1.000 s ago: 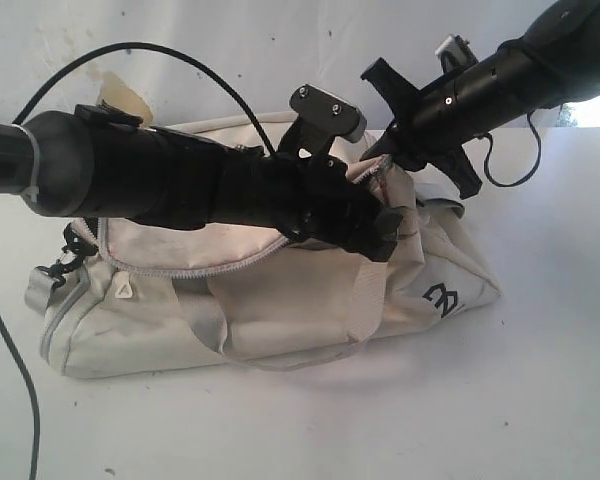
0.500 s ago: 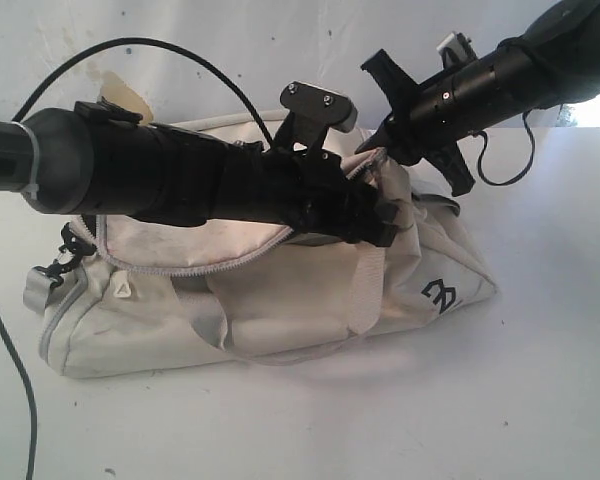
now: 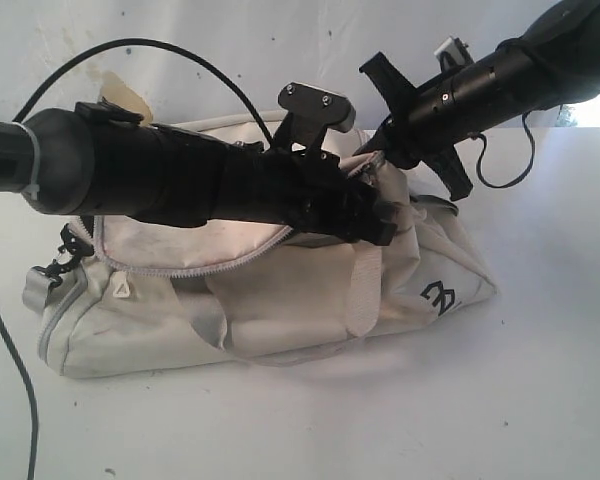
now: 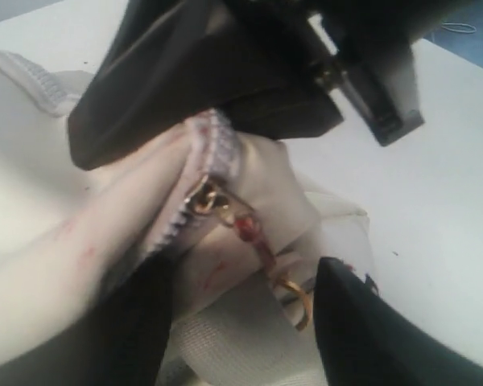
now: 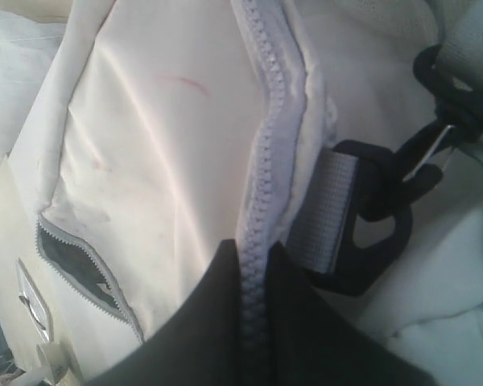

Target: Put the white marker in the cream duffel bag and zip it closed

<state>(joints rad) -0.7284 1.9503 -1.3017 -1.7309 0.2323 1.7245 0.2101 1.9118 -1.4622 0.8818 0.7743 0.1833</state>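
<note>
White worktop (image 3: pixel 540 380) lies bare across the lower and right parts of the exterior frame; a pale wall (image 3: pixel 230 40) closes off the top. I find the cream duffel bag (image 3: pixel 280 310) lying lengthwise at centre, logo end to the right, its grey zipper (image 3: pixel 180 268) curving along the top edge.

The left arm crosses over the bag from the frame's left. The left tool (image 3: pixel 385 222) (image 4: pixel 241 273) sits at the bag's upper right end. Its fingers stand apart either side of bunched fabric and a brass zip puller (image 4: pixel 205 199); whether they grip, I cannot tell.

The right tool (image 3: pixel 368 150) (image 5: pixel 252 249), entering from upper right, is closed and pinches the zipper tape at the bag's rim. It is just beside a grey webbing strap (image 5: pixel 318 217) and black clip (image 5: pixel 386 209).

A black cable (image 3: pixel 10 370) hangs along the frame's left edge.
</note>
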